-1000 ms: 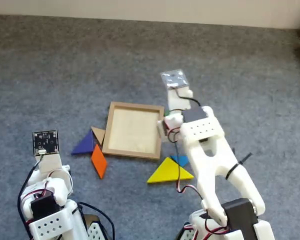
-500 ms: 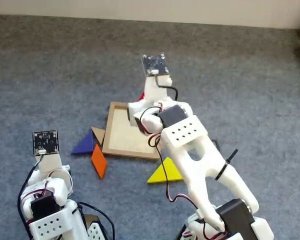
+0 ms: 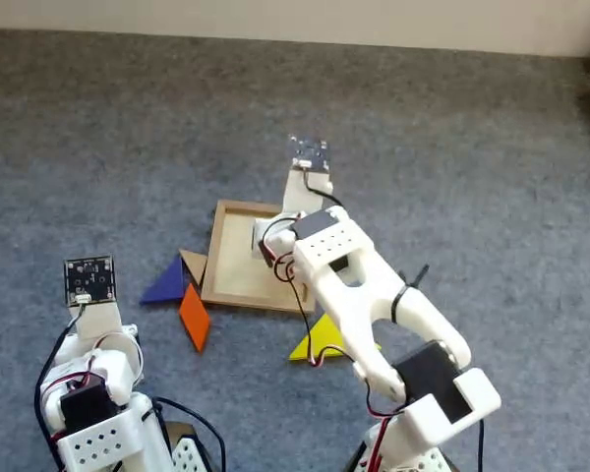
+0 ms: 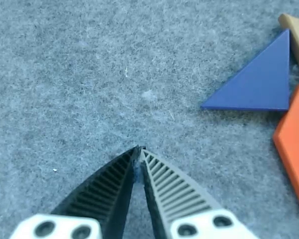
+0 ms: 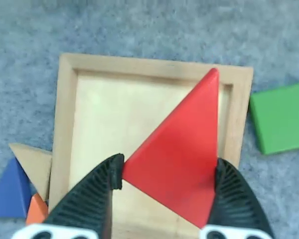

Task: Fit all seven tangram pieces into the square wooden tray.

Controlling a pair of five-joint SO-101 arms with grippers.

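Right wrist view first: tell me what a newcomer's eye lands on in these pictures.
The red triangle, clamped in the right gripper, hangs over the tray with its tip over the rim. A green piece lies just outside the tray. The left gripper sits shut over bare carpet near the blue triangle.

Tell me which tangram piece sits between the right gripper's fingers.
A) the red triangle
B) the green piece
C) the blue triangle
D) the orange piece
A: in the right wrist view the red triangle is gripped on both sides by the right gripper, over the wooden tray.
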